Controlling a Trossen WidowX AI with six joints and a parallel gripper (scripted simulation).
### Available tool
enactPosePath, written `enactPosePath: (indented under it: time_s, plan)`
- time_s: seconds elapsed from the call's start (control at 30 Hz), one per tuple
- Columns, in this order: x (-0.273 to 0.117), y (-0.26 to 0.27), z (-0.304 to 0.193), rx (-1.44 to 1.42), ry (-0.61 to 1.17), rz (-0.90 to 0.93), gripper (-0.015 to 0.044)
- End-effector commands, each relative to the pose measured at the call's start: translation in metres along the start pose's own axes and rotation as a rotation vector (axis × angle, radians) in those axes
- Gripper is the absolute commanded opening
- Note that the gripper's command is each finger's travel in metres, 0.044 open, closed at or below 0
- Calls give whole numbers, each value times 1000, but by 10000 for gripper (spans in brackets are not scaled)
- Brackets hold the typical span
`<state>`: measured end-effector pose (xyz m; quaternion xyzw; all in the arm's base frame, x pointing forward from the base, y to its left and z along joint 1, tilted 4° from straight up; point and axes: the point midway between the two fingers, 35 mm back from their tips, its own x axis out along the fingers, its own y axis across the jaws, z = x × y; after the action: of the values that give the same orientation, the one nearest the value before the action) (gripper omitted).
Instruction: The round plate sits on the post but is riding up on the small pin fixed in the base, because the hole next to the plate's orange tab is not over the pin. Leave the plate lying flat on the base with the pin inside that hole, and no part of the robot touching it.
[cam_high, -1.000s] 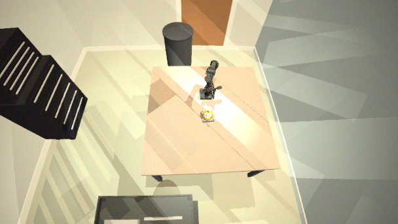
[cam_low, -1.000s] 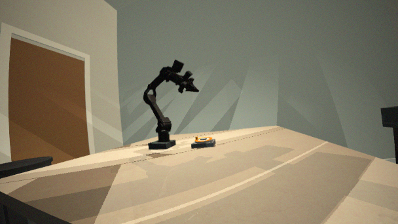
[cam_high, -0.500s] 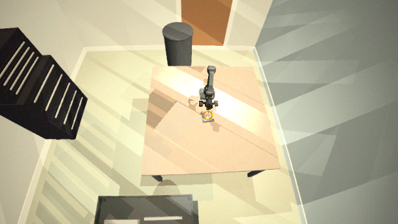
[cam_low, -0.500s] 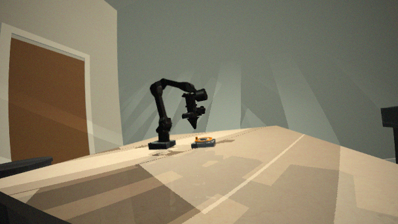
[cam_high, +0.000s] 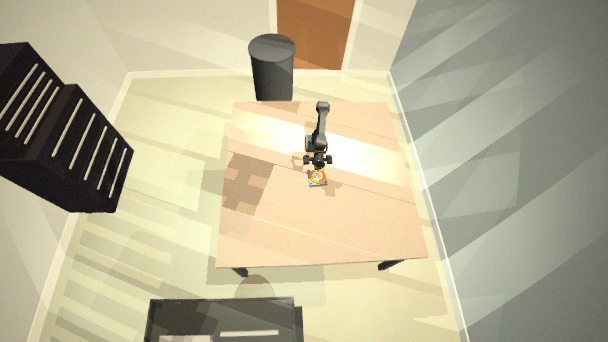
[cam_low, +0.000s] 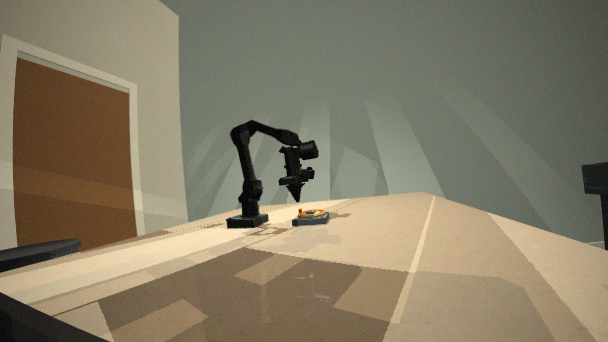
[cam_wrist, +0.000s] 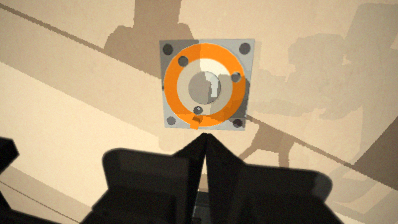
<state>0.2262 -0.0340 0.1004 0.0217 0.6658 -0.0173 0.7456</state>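
The round plate is an orange ring with a grey inner ring. It sits over the centre post on the square grey base. Its orange tab points toward my gripper, and a small hole lies just inside the tab. Two more holes show in the orange ring. I cannot make out the pin. My gripper is shut and empty. It points down and hangs above the base's near edge, clear of the plate.
The arm's own base stands on the wooden table just behind the grey base. A dark cylinder stands on the floor beyond the table's far edge.
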Motion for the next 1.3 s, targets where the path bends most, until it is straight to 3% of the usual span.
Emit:
enactPosePath:
  time_s: [0.0, 0.17, 1.27]
  plan:
    - [21, -1, -5, -3, 21, -4, 0]
    - [36, -2, -6, -3, 21, -4, 0]
    - [37, 31, -1, -3, 20, -1, 0]
